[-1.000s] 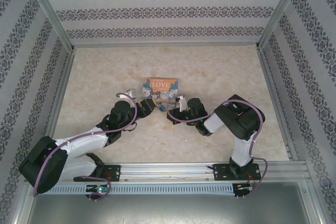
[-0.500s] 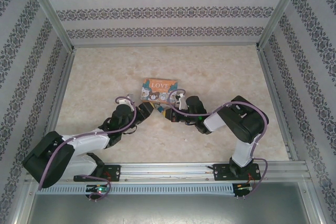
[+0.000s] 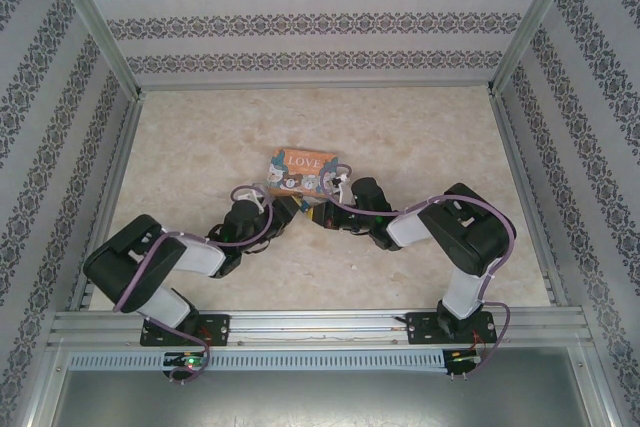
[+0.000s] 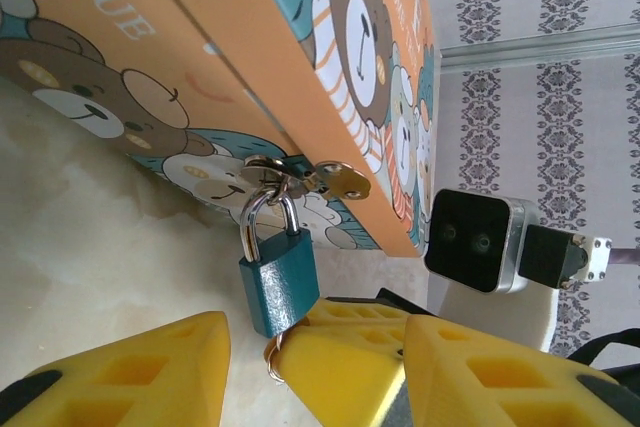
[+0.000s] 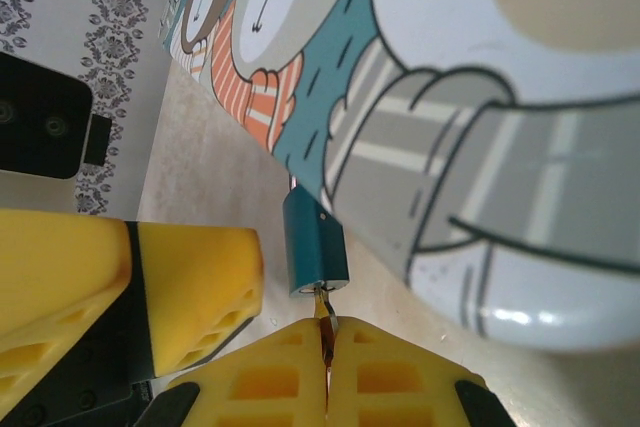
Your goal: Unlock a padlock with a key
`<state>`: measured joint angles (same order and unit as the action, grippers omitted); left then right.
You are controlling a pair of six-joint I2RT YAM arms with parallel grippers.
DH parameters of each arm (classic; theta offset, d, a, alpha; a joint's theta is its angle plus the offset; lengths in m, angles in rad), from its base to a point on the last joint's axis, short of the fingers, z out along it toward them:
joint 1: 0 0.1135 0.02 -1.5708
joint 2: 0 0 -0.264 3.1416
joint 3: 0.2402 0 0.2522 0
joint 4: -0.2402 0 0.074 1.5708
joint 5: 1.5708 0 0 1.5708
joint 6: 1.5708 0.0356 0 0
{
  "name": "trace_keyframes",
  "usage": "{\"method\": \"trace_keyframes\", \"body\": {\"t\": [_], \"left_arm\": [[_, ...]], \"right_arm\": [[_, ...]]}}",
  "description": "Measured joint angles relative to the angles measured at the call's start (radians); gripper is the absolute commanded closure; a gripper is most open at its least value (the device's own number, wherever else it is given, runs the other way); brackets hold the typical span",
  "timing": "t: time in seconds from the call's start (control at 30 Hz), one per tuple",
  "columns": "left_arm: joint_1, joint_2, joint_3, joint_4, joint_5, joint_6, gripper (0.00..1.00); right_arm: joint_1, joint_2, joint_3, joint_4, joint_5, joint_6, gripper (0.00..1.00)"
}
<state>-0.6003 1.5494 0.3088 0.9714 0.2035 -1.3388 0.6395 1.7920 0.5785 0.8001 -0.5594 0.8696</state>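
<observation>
The right gripper [image 5: 326,367] is pressed shut on the key [image 5: 323,312]. The key's thin brass blade sticks out just past the fingertips and meets the bottom face of the padlock [image 5: 314,247]. The padlock sits directly ahead of those fingertips and in line with them, its blue body close against the side of the tin [image 5: 450,127] (the one printed with cartoon bears).

From the left wrist, the padlock hangs by its silvery shackle [image 4: 265,222] from the brass hasp [image 4: 300,179] on the tin's side, and the shackle looks seated in the body. The left gripper [image 4: 318,332] stands open, its yellow fingers [image 4: 130,372] spread to either side of the padlock's lower end. The blue body lies just ahead of the gap between them, nearer the left-hand finger, and neither finger touches it. The right gripper's closed tip comes into that same gap, with a small key ring [image 4: 272,359] at its end directly under the padlock's bottom corner.

From above, the two grippers meet almost tip to tip just in front of the tin's near edge, with the padlock between them; at that size its details cannot be made out. Whether the padlock's body rests on the table [image 4: 80,247] I cannot tell.
</observation>
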Motion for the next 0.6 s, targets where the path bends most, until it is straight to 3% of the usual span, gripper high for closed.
{"method": "trace_keyframes", "body": {"t": [0.6], "left_arm": [[0.0, 0.301, 0.034, 0.322, 0.026, -0.152, 0.68]], "right_arm": [[-0.001, -0.002, 0.016, -0.038, -0.027, 0.002, 1.0]]}}
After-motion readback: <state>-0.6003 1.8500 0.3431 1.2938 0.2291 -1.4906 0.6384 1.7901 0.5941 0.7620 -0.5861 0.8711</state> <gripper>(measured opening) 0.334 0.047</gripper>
